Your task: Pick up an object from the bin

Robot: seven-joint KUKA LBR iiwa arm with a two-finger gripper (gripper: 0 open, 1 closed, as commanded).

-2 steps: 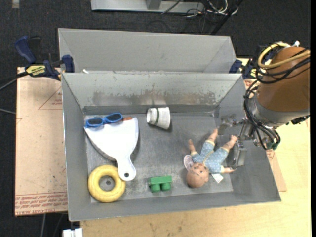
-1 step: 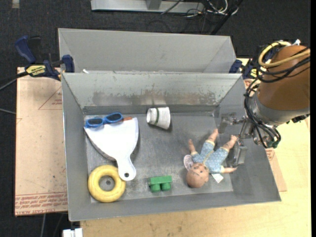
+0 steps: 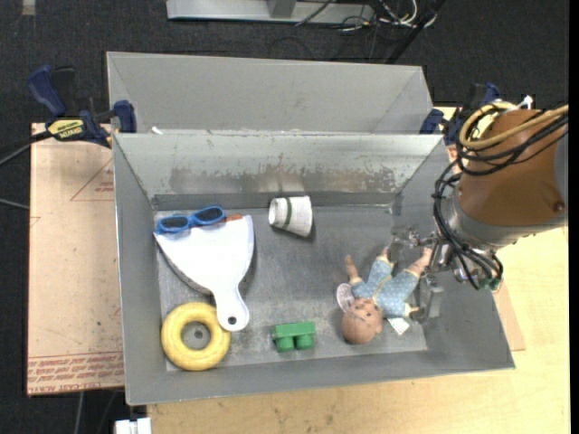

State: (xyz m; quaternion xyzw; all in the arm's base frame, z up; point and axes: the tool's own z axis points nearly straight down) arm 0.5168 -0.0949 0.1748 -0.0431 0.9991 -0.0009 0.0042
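One blue-dressed doll [image 3: 384, 292] lies with legs nearest the hand [image 3: 422, 280], head pointing away: narrow limbs probably suit a pinch. Hand open or closed: cannot tell.

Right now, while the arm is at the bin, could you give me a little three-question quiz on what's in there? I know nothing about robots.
1. True or false: the yellow ring lies in the lower-left corner of the bin, as the camera sees it.
2. Which thing lies nearest the gripper? A the green block; B the doll; C the white cup.
3. What colour are the sunglasses at the far edge of the white board?
Key: 1 true; 2 B; 3 blue.
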